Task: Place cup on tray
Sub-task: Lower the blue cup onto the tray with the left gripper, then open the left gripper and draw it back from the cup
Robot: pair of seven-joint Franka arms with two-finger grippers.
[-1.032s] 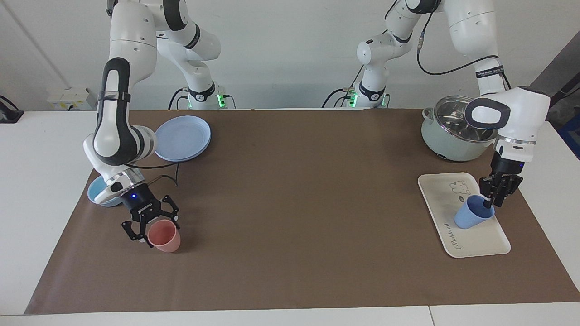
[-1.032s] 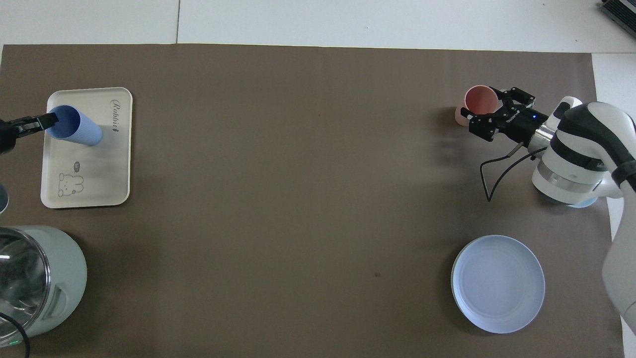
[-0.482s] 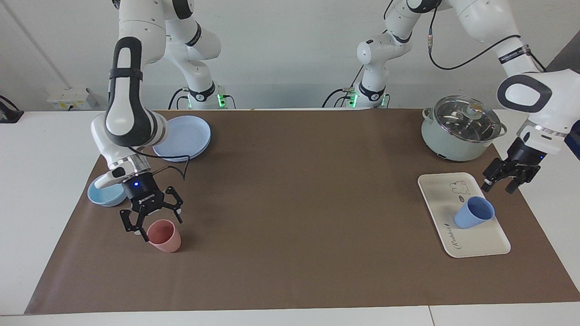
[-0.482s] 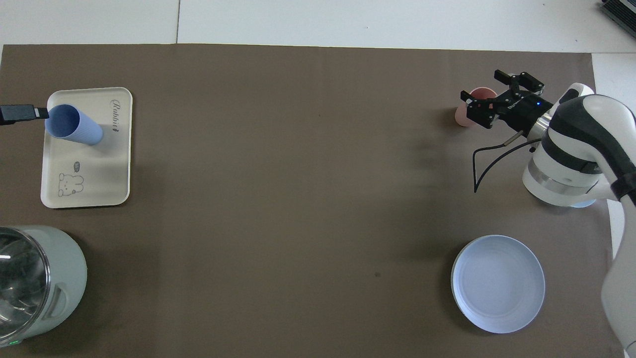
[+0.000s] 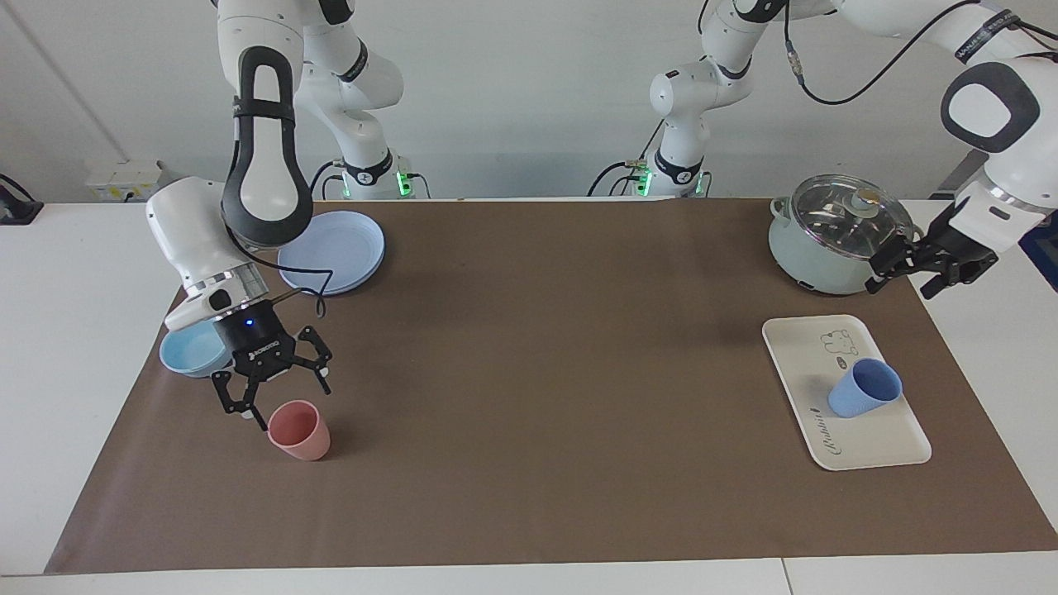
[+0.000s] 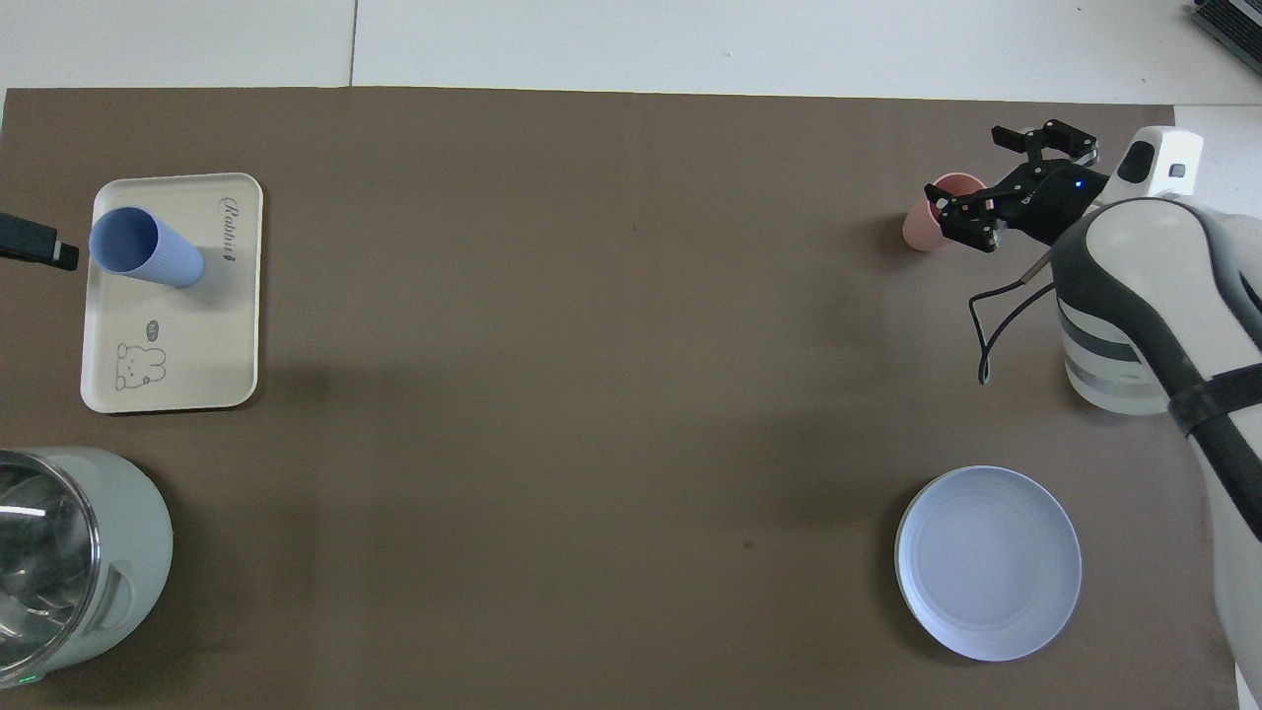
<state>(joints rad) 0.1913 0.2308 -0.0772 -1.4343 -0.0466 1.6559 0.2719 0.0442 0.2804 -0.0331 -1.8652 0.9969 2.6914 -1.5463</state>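
Brown-matted table: your blue cup [image 5: 864, 390] already stands on the tray [image 5: 876, 450], and both the left gripper [image 5: 930, 271] and right gripper [image 5: 271, 386] hang wide-fingered, empty.

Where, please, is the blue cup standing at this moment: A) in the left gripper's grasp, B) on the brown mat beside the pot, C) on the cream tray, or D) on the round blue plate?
C: the blue cup stands upright on the cream tray, between the bear drawing and the lettering, with the left gripper open and up beside the pot, apart from the cup.
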